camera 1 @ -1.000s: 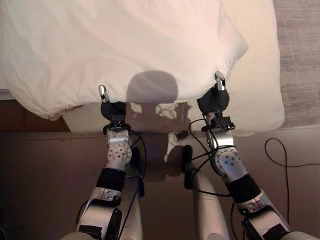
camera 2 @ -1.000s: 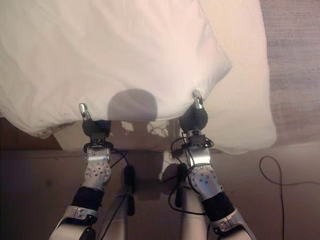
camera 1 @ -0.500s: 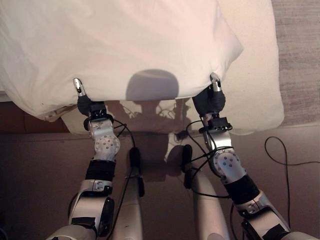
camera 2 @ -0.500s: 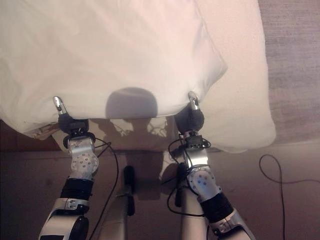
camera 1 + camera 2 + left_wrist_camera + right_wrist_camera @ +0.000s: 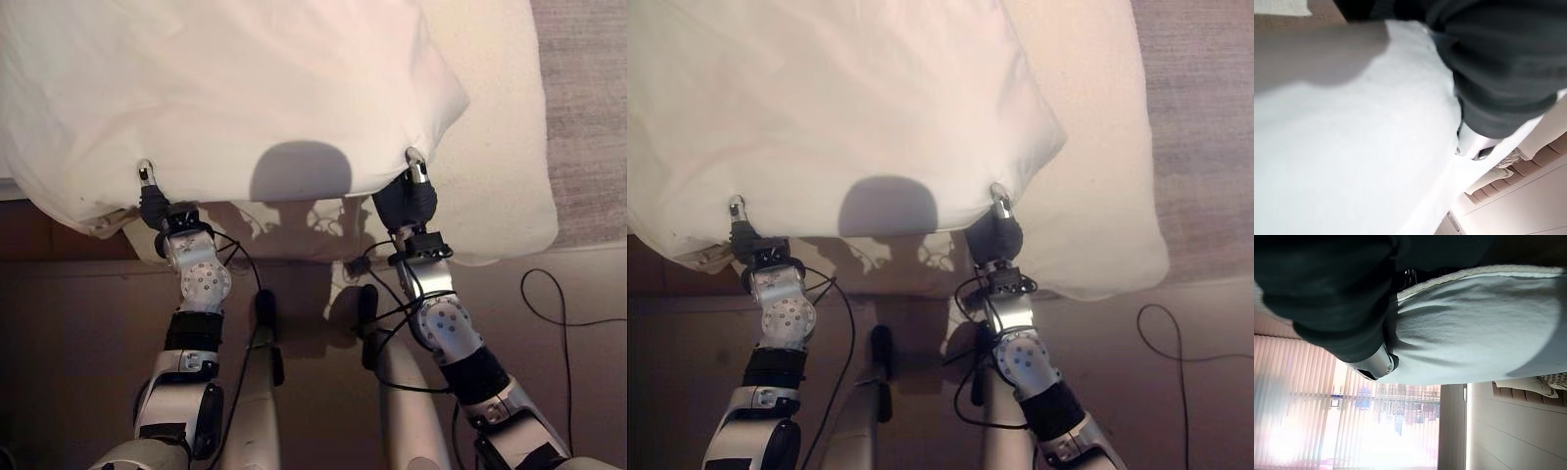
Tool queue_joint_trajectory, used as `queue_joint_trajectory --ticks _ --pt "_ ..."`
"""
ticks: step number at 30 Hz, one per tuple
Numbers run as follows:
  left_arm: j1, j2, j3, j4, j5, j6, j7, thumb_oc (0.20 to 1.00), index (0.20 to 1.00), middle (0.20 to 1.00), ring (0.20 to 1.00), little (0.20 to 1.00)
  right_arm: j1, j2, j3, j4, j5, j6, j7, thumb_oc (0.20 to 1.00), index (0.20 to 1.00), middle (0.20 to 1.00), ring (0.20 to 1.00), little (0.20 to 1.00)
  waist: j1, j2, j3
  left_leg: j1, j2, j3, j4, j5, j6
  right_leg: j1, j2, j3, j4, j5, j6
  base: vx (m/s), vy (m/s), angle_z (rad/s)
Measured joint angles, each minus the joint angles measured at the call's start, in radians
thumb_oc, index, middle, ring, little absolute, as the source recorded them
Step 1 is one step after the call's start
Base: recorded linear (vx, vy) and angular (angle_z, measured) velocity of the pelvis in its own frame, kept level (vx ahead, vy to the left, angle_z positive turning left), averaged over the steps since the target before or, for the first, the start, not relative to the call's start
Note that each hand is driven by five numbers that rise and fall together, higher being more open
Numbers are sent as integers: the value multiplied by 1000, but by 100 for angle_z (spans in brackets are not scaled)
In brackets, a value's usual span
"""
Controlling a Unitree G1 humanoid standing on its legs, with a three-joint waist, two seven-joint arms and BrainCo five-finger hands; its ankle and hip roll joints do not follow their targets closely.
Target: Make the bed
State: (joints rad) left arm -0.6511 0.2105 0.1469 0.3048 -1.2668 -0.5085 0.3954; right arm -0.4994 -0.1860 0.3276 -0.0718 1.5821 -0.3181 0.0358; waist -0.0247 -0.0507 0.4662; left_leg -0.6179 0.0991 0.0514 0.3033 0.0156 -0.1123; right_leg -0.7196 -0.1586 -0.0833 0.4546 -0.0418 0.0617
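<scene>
A puffy white duvet [image 5: 245, 88] covers most of the bed, its near edge raised above the mattress [image 5: 500, 147] and casting a shadow below. My left hand [image 5: 152, 204] grips that edge near the duvet's left corner, thumb on top and fingers underneath. My right hand [image 5: 405, 199] pinches the same edge close to the right corner, its thumb [image 5: 1378, 364] pressed onto the cloth [image 5: 1474, 328]. White fabric [image 5: 1352, 156] lies right against the left hand's dark cover.
The cream mattress juts out to the right of the duvet. Grey carpet [image 5: 588, 98] runs beside the bed on the right. A brown bed frame [image 5: 49, 235] shows at the left, and dark floor [image 5: 78, 343] lies in front. A window with vertical blinds [image 5: 1352, 431] stands beyond.
My left hand has slid left along the duvet's near edge, taking a new grip. The right hand has shifted slightly left and nearer, still holding.
</scene>
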Motion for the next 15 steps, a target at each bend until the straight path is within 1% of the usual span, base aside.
queue_joint_trajectory --ticks 2,5,7,9,10,11,12,13,14,15 --pt "26 -20 -2 -1 0 0 -3 200 200 200 200 200 27 -6 -1 1 0 1 -1 200 200 200 200 200 14 9 4 39 0 4 -14 0 0 29 0 1 -2 -2 0 17 -97 -3" --pt "89 -49 -7 -11 2 4 -19 200 200 200 200 200 68 -20 -4 5 -1 18 -3 200 200 200 200 200 14 25 2 85 1 3 -31 1 -2 66 0 -1 3 -18 -1 18 -132 2" --pt "148 -75 -7 -12 20 15 -28 200 200 200 200 200 104 -21 -8 17 -44 22 -28 200 200 200 200 200 14 36 1 124 3 2 -54 5 -8 98 3 -7 2 -28 -2 28 -194 5" --pt "188 -99 -8 -17 34 30 -47 200 200 200 200 200 138 -22 -35 47 -83 35 -41 200 200 200 200 200 15 44 2 153 7 -5 -58 11 -16 131 7 -13 15 -52 -3 6 -107 21" --pt "206 -112 -11 -22 35 44 -60 200 200 200 200 200 171 -23 -48 72 -102 41 -47 200 200 200 200 200 20 48 -1 172 6 -17 -61 17 -26 144 8 -18 34 -76 -8 11 -69 29" --pt "199 -120 -12 -27 35 46 -63 200 200 200 200 200 171 -22 -58 94 -112 43 -48 200 200 200 200 200 15 48 -1 171 2 -35 -48 18 -29 146 6 -16 46 -85 -15 38 -42 27" --pt "208 -129 -11 -36 35 47 -66 200 200 200 200 200 180 -20 -68 127 -119 48 -50 200 200 200 200 200 32 48 -1 173 -1 -68 -37 26 -42 148 6 -16 65 -96 -23 42 -55 9" --pt "208 -130 -11 -43 35 47 -68 200 200 200 200 200 180 -20 -71 134 -120 50 -52 200 200 200 200 200 37 49 -1 176 -2 -84 -37 26 -42 148 8 -13 70 -99 -26 51 -4 -4" --pt "214 -133 -9 -52 36 47 -76 200 200 200 200 200 180 -21 -74 153 -141 52 -60 200 200 200 200 200 37 48 -2 194 10 -119 -61 25 -43 153 20 -4 88 -107 -27 24 76 -5" --pt "213 -135 -9 -52 36 48 -80 200 200 200 200 200 182 -22 -77 160 -148 52 -63 200 200 200 200 200 36 49 -2 204 11 -118 -75 25 -43 156 22 -10 92 -111 -31 58 194 12"
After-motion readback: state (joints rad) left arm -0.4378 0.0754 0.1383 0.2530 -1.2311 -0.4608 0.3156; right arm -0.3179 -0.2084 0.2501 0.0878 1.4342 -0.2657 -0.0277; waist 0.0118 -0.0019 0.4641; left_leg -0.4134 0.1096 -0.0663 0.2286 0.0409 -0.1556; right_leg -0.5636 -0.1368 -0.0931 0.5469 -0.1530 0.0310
